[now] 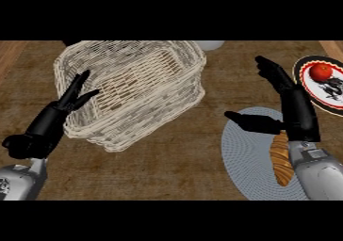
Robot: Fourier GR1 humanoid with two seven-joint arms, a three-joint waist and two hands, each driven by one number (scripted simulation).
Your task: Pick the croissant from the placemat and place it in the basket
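Head view: croissant (pixel 281 160) at lower right on the placemat (pixel 244 155), partly hidden under the right forearm. Right hand (pixel 289 101) open above it, holding nothing. Left hand (pixel 63 106) open beside the basket (pixel 133 89), upper left. Risks: blind grasp missing the croissant; dragging the placemat; bumping the plate (pixel 306 84)

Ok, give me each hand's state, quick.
Left hand: open, holding nothing, by the basket.
Right hand: open, holding nothing, above the croissant.

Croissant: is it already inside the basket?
No. The croissant lies on the placemat beside the right hand, well apart from the basket.
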